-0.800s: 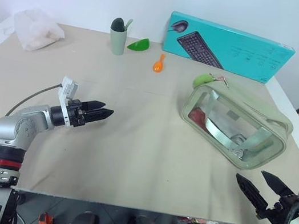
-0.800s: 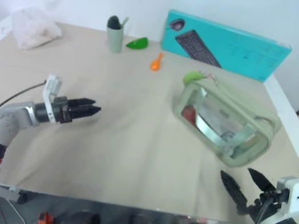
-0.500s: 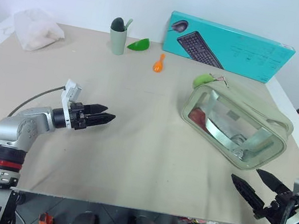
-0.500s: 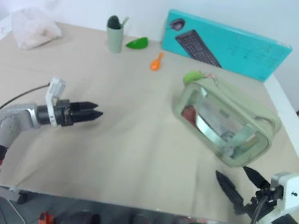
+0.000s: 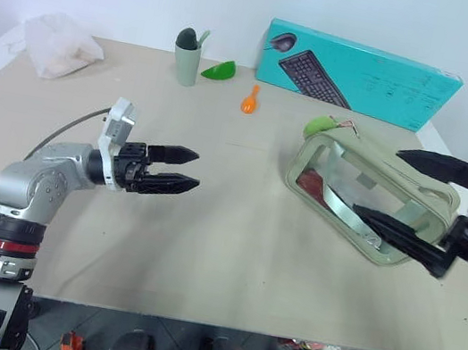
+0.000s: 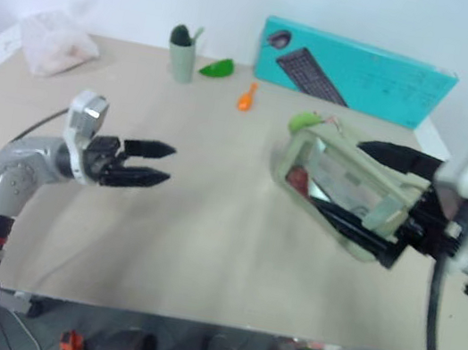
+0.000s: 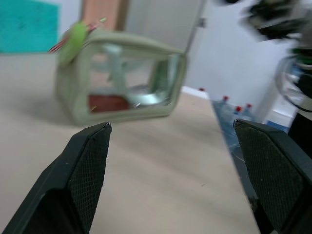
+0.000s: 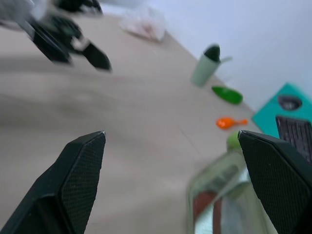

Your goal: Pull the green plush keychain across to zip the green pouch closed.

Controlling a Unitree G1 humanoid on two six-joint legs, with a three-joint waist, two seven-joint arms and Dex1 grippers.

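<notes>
keychain: green plush keychain [image 5: 319, 125] looks soft, light; pinch its body near the cord
pouch: green pouch [image 5: 366, 198] floppy, likely slides; brace it
grippers: left gripper [image 5: 182, 170], right gripper [image 5: 402, 197] both wide open, empty

A teal keyboard box [image 5: 361, 73], cup [image 5: 185, 56] and orange spoon [image 5: 249, 100] sit apart.

Open tabletop [image 5: 233, 229] between left pincer [image 5: 182, 171] and the green pouch [image 5: 366, 198], nothing in the way. Right pincer [image 5: 402, 197] sits over the pouch's right end, fingers wide apart. Cup [image 5: 185, 56], orange spoon [image 5: 249, 100], teal box [image 5: 360, 75] stand far back, well apart.
</notes>
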